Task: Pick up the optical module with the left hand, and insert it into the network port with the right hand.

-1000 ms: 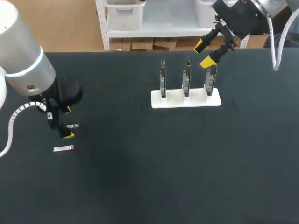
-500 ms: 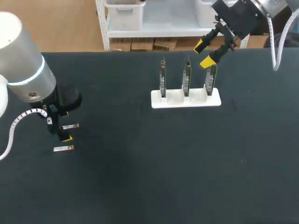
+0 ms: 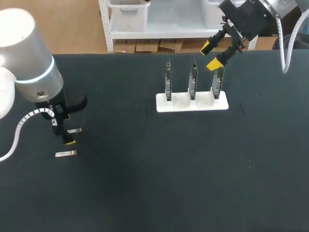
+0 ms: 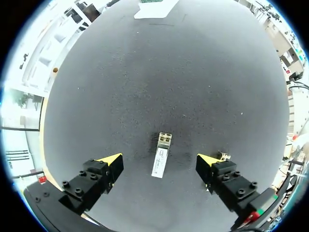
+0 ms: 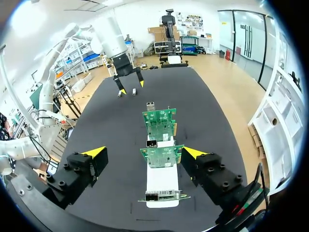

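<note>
Two silver optical modules lie at the table's left: one (image 3: 76, 130) between the fingers of my left gripper (image 3: 68, 128), the other (image 3: 65, 153) just nearer the front. From the left wrist, the first module (image 4: 161, 154) lies flat on the mat between the open fingers, untouched, and the second (image 4: 223, 155) peeks out beside one finger. My right gripper (image 3: 210, 55) hangs open above the rightmost of three upright green port boards (image 3: 218, 82) in a white holder (image 3: 183, 104). In the right wrist view the boards (image 5: 161, 155) stand ahead of the open gripper (image 5: 144, 153).
The black mat covers the whole table. The holder's other two boards (image 3: 168, 79) (image 3: 192, 79) stand left of the right gripper. Bare mat stretches between the modules and the holder. My left arm (image 5: 124, 67) shows far across the table in the right wrist view.
My left arm's wrist has shifted slightly to the right and back above the module, its gripper staying around it. The right arm has not moved.
</note>
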You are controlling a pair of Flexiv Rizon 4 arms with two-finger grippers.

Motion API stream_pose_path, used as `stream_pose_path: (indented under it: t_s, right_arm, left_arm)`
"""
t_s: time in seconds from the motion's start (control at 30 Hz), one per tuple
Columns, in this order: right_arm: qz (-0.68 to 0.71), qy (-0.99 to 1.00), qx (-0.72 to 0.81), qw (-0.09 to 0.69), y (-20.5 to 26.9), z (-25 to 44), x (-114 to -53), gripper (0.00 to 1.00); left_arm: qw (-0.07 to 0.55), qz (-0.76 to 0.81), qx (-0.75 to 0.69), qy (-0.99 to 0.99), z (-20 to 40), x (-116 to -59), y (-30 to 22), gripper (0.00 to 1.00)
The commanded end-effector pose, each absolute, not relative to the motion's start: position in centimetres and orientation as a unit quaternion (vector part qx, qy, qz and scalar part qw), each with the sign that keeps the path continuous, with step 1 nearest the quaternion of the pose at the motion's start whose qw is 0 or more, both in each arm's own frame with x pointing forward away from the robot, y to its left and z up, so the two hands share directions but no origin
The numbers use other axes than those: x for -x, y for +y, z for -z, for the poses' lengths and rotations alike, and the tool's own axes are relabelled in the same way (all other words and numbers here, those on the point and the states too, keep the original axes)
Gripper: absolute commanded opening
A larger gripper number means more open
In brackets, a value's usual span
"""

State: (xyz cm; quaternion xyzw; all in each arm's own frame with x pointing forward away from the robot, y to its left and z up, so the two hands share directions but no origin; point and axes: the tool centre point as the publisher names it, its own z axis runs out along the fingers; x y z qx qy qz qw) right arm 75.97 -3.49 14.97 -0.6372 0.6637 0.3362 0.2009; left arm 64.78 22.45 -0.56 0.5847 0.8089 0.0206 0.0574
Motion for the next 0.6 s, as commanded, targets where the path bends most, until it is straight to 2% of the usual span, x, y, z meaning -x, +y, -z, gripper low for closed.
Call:
stream_pose_path:
  t_s: [0.03, 0.6]
  right_arm:
    - [-0.335, 0.664, 0.637, 0.202, -3.46, -14.99, -75.88, 1.0]
    - [-0.335, 0.664, 0.637, 0.202, -3.46, -14.99, -75.88, 1.0]
  left_arm:
    - [0.048, -0.013, -0.581, 0.813, 0.56, -65.03, 22.42, 1.0]
    - [0.03, -0.008, -0.578, 0.816, 1.23, -64.46, 23.13, 1.0]
